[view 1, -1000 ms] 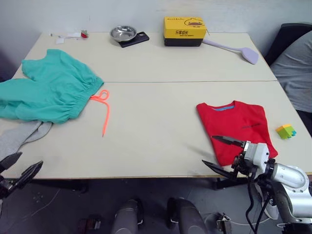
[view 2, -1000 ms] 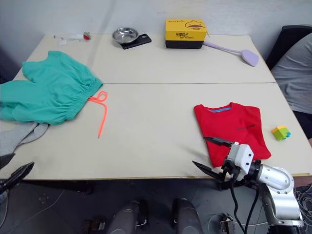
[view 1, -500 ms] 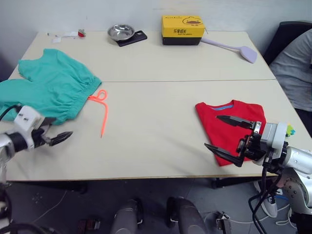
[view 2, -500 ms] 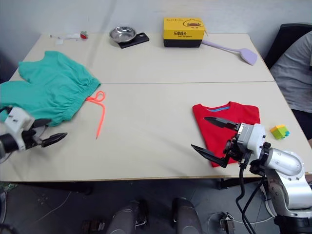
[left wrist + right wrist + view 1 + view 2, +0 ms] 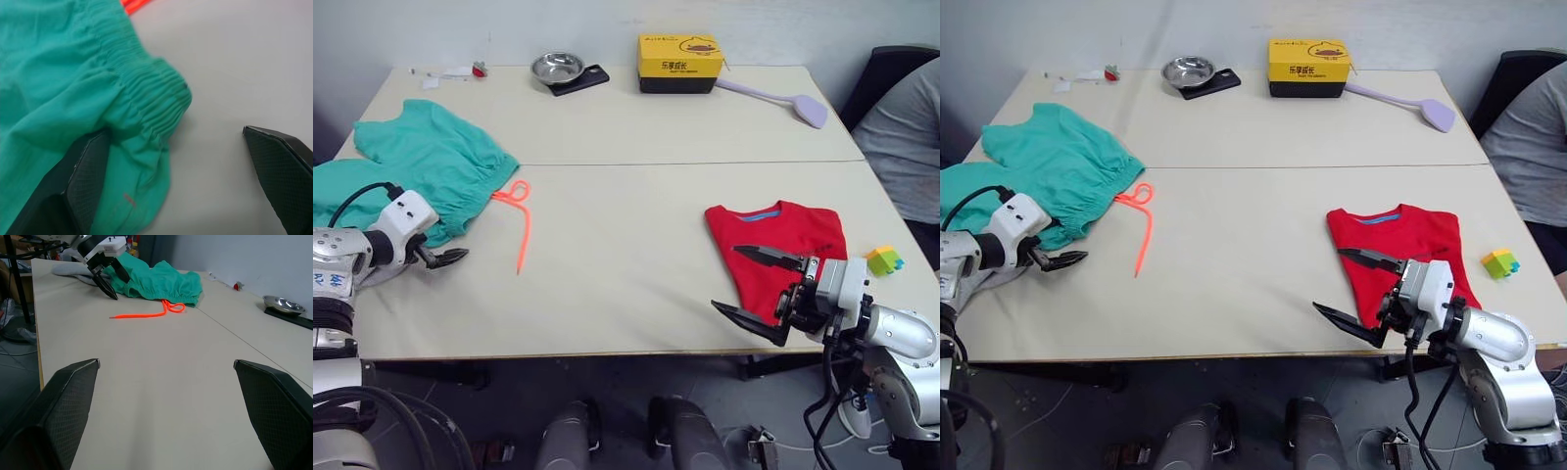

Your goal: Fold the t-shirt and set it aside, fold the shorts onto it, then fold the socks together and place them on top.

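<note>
the left gripper is hovering spread around the shorts' gathered waist corner; soft, light cloth, best pinched at that elastic. the right gripper is spread beside the folded t-shirt.

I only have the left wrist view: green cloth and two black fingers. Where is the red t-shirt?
Observer: The t-shirt lies folded on the table's right side, far from the shorts.
Operator: Is anything holding it?
Observer: No. The right end effector is open and empty at its near left corner.
Operator: And the socks?
Observer: The socks lie by the shorts, close to the left end effector.
</note>
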Tool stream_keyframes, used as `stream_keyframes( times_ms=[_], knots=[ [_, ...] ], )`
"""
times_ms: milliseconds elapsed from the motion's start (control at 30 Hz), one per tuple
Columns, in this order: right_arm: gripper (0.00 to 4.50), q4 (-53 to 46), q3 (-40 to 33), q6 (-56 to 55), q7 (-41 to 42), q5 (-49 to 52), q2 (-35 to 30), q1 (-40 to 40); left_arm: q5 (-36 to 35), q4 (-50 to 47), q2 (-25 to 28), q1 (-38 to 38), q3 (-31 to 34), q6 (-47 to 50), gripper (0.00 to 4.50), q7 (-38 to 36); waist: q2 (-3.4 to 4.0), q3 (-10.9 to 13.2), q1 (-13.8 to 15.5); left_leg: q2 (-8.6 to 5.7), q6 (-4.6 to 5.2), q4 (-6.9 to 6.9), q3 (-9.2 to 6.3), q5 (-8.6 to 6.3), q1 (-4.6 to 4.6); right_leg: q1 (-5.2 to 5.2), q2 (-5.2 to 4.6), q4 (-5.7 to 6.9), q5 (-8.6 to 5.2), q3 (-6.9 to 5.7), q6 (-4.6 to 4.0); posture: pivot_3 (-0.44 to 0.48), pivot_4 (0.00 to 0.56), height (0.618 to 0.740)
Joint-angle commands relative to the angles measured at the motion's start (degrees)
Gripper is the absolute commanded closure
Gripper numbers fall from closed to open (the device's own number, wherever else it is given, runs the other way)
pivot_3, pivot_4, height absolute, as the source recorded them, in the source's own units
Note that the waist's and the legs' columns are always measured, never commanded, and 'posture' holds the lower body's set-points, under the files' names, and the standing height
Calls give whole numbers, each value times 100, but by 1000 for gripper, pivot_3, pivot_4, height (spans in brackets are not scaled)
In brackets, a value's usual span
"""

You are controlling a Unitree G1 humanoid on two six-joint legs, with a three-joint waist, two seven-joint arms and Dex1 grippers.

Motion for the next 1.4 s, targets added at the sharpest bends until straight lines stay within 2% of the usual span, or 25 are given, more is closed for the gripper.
stream_keyframes(
  times_ms=[33, 133, 267, 433, 667, 767, 800, 833, 867, 900, 967, 1200, 1333, 1400],
  knots=[
    [15, -292, -111, -21, -93, 34, -2, 77, -510, -475, 160, 142, 441, -358, 0, -410, -4, 2, 1, 0, 0, 3, -1, 0, -1, 0, 0, 1, 0, -1, 0, 0, 150, 740],
    [15, -297, -156, -3, -99, 61, -36, 133, -563, -712, 219, 293, 586, -328, 0, -286, -6, 1, 0, 0, 1, 4, -3, 1, -1, 1, -1, 1, 0, -1, 0, 0, 150, 740],
    [15, -352, -104, 67, -94, 124, -33, 149, -206, -588, 271, 232, 608, -417, 0, 534, -6, 1, -11, -1, 5, 6, -3, 4, 2, 1, 0, 11, 0, 0, 1, 0, 150, 740],
    [15, -366, 82, 146, -120, 98, 31, -19, 428, 213, 267, 1, 191, -564, 0, 1134, -7, 0, -2, -4, 6, 10, -2, 4, 3, 1, 1, 22, -4, 1, 8, 0, 150, 740],
    [15, -319, 154, 158, -283, -8, 57, -174, 631, 1067, 38, -562, -15, -596, 0, 1246, -23, 2, 10, -6, 18, 35, -12, -8, -8, 9, -1, 27, -7, -10, 12, 0, 150, 740],
    [15, -291, 142, 211, -404, -61, 50, -217, 650, 1249, -33, -706, -2, -594, 0, 1262, -21, 3, -73, -69, 57, 25, -166, -4, -17, 102, -36, 39, -26, -152, 44, 0, 150, 740],
    [15, -273, 132, 223, -481, -107, 58, -234, 664, 1294, -50, -741, -11, -595, 0, 1267, -21, 3, -110, -110, 65, 9, -231, 13, -16, 135, -47, 39, -39, -243, 65, 0, 150, 740],
    [15, -263, 127, 232, -537, -137, 62, -244, 676, 1328, -60, -767, -20, -601, 0, 1269, -19, 5, -137, -163, 72, -24, -308, 50, -17, 167, -115, 41, -57, -286, 92, 0, 150, 740],
    [15, -260, 126, 250, -563, -131, 62, -252, 690, 1375, -81, -807, -32, -605, 0, 1279, -13, 9, -139, -217, 78, -53, -379, 82, -15, 198, -142, 43, -75, -342, 115, 0, 150, 740],
    [2, -261, 130, 244, -565, -139, 50, -252, 697, 1420, -102, -845, -39, -597, 184, 1279, -15, 11, -123, -234, 71, -47, -408, 93, -11, 213, -160, 43, -84, -369, 121, 0, 150, 740],
    [0, -264, 125, 226, -520, -127, 18, -212, 728, 1499, -152, -910, -58, -583, 595, 1311, -16, 11, -6, -228, 41, -39, -393, 107, -9, 215, -161, 46, -92, -327, 123, 0, 150, 740],
    [0, -351, 124, 197, -448, -118, 8, -94, 624, 1634, -319, -1091, 7, -668, 2962, 1063, -18, 11, 149, -234, 62, -29, -371, 79, -8, 212, -198, 27, -92, -306, 123, 0, 150, 740],
    [0, -374, 30, 175, -446, -107, -22, -26, 266, 1469, -506, -1357, 245, -977, 4337, 489, -19, 12, 171, -234, 62, -28, -365, 77, -8, 212, -198, 30, -92, -306, 123, 0, 150, 740],
    [0, -375, -35, 155, -426, -106, -54, 23, 40, 1308, -638, -1529, 364, -1122, 4472, 73, -21, 12, 176, -234, 63, -25, -363, 77, -8, 212, -199, 28, -92, -306, 124, 0, 150, 740]
  ],
)
